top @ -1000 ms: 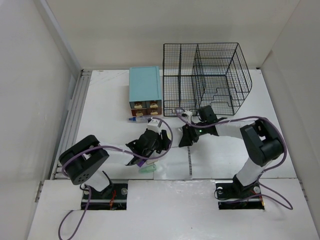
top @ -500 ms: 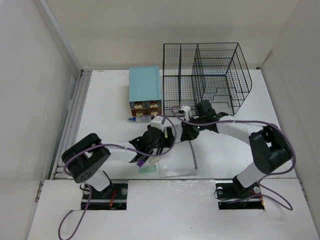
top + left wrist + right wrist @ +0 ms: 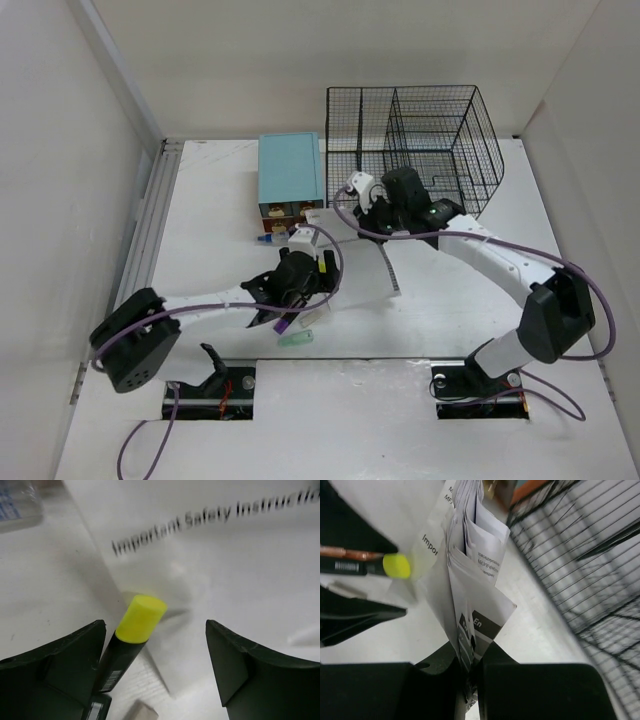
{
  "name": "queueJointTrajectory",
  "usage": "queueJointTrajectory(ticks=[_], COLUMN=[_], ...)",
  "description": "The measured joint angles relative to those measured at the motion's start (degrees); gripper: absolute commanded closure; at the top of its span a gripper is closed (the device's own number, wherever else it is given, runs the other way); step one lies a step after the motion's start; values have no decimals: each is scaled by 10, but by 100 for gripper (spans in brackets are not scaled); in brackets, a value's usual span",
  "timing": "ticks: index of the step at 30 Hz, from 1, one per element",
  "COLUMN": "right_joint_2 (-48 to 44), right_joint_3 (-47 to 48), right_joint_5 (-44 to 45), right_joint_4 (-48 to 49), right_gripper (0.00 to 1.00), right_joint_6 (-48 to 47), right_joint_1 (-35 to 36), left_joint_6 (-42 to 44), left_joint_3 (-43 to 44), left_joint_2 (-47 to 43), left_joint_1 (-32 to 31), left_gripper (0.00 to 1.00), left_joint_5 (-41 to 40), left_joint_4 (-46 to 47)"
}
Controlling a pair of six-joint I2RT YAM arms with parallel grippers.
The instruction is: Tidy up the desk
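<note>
Item: the desk (image 3: 215,210), a large flat white tabletop with pale walls around it, spreading beneath both claws. Right claw (image 3: 468,677): closed tight on one edge of a folded white paper booklet with black print (image 3: 470,580), held on edge so that the pages fan apart beyond the fingertips. Black wire-mesh file rack (image 3: 420,140): close on that claw's right and ahead of it, seemingly where the booklet is bound. Small teal-topped drawer box (image 3: 290,168): off its other side. Left claw (image 3: 156,640): jaws spread wide, gripping nothing, low over the tabletop. Black marker with a round yellow cap (image 3: 140,620): lying loose inside the gap, hard against the left-hand finger, cap pointing away from the claw. Printed sheet headed "Important Safety Instructions": directly under and ahead of the left claw; it appears to belong to the raised booklet, though I cannot be sure. Pale green eraser (image 3: 296,339): on the tabletop just behind the left claw. Hazards, as I judge them: the booklet is pinched at one edge only, so loose pages may slide out or catch on the rack wires; if the lower sheet is joined to it, lifting could drag that sheet against the marker and set it rolling; and closing the left claw here might trap paper along with the marker.
</note>
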Motion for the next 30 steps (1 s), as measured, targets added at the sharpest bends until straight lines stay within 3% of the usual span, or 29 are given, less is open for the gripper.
queueJointTrajectory(ticks=[7, 12, 20, 30], right_joint_2=[-38, -41, -30, 8], right_joint_3=[59, 97, 203, 284], right_joint_5=[35, 69, 143, 321], right_joint_4=[-5, -10, -22, 75], right_gripper=[100, 100, 100, 100], right_joint_6=[-17, -21, -21, 20], right_joint_1=[0, 0, -1, -8], left_joint_6=[-2, -2, -3, -7], left_joint_3=[24, 60, 62, 62], left_joint_2=[-162, -221, -254, -255], left_joint_1=[0, 0, 4, 12], left_gripper=[20, 20, 20, 20], left_joint_5=[1, 3, -2, -2], left_joint_4=[-95, -136, -195, -218])
